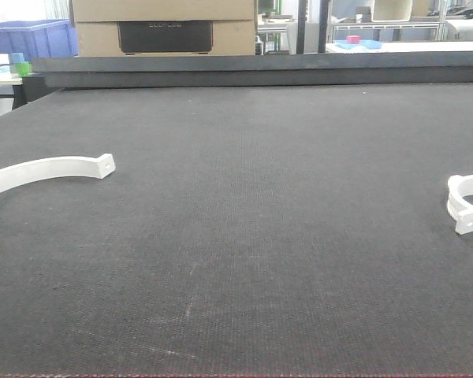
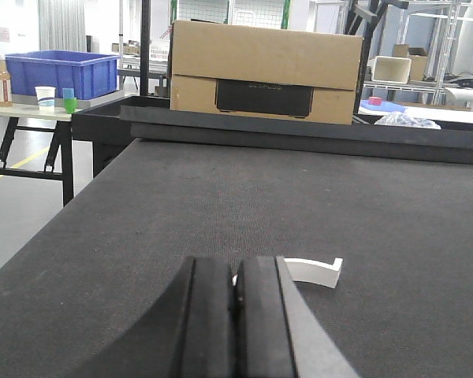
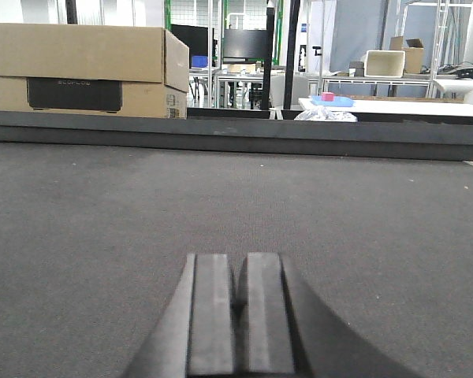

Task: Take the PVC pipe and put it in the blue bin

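The left claw [image 2: 236, 269] and right claw [image 3: 240, 266] are shown pressed together, empty. The pipe clamp [image 1: 467, 201] is seen lying on the counter [image 1: 260, 236], so the whole task is judged undone.

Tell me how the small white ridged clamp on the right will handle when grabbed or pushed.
Probably stiff: the clamp holds its moulded curve. Likely light, being small and thin-walled. Lying flat on the textured mat, it should slide rather than roll if pushed.
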